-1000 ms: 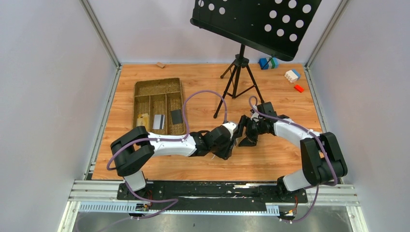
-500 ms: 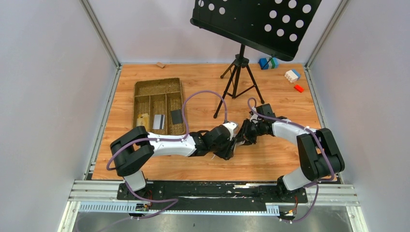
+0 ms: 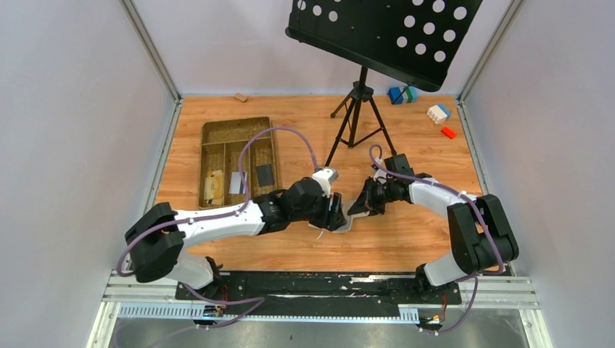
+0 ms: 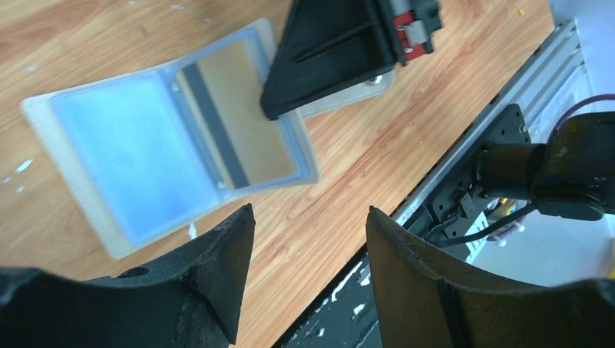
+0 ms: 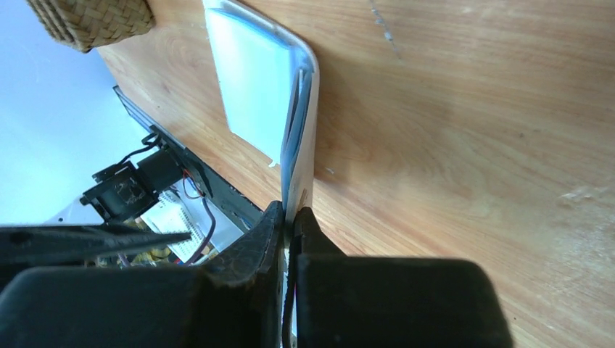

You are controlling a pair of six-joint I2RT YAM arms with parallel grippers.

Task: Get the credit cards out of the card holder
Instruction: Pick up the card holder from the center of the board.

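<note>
Table (image 3: 406, 239): woven tray (image 3: 239, 122) at left, a silver card (image 3: 237, 183) and a black card (image 3: 265, 175) lying in its compartments. Left gripper (image 4: 308, 215) is held spread above the holder, empty. Right gripper (image 5: 290, 217) is pressed together on the holder's edge. Card holder (image 4: 138, 159) is laid open on the table between the grippers. One gold card (image 4: 243, 123) is seen in a pocket. Step judged: getting that card out. Next, the card would need to be gripped at the pocket mouth and slid out, holder pinned.

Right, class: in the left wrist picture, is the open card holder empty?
No, a gold card with a dark stripe sits in a clear pocket of the card holder.
</note>
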